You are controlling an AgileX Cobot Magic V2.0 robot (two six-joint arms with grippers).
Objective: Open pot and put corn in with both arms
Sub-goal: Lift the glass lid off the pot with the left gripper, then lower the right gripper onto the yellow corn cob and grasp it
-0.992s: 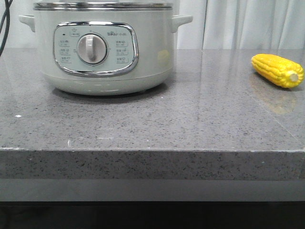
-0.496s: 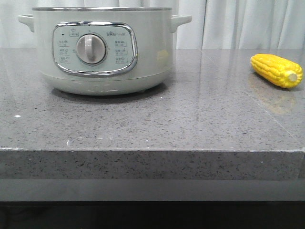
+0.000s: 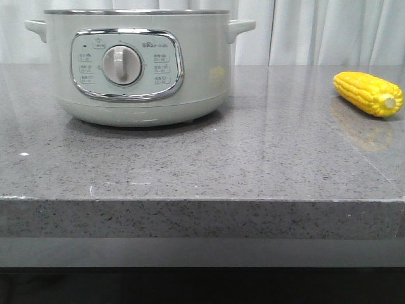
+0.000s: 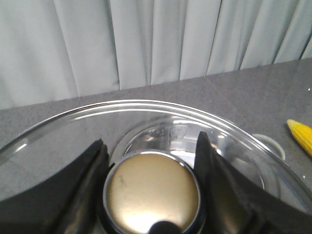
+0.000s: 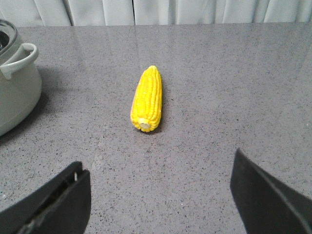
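Observation:
The pale grey-green pot point(image 3: 136, 69) stands at the table's back left with its top open; it also shows in the right wrist view point(image 5: 14, 92). My left gripper point(image 4: 151, 141) is shut on the brass-coloured knob point(image 4: 152, 195) of the glass lid point(image 4: 73, 126) and holds the lid up, out of the front view. The yellow corn point(image 3: 368, 93) lies on the table at the far right. In the right wrist view the corn point(image 5: 147, 99) lies ahead of my open, empty right gripper point(image 5: 158, 163), stub end toward it. Neither gripper shows in the front view.
The grey speckled stone table point(image 3: 202, 164) has its front edge close to the camera. White curtains point(image 3: 316, 31) hang behind it. The corn's tip also shows in the left wrist view point(image 4: 301, 135).
The lid's metal rim, on top of the pot earlier, has risen out of the front view. The pot and corn have not moved.

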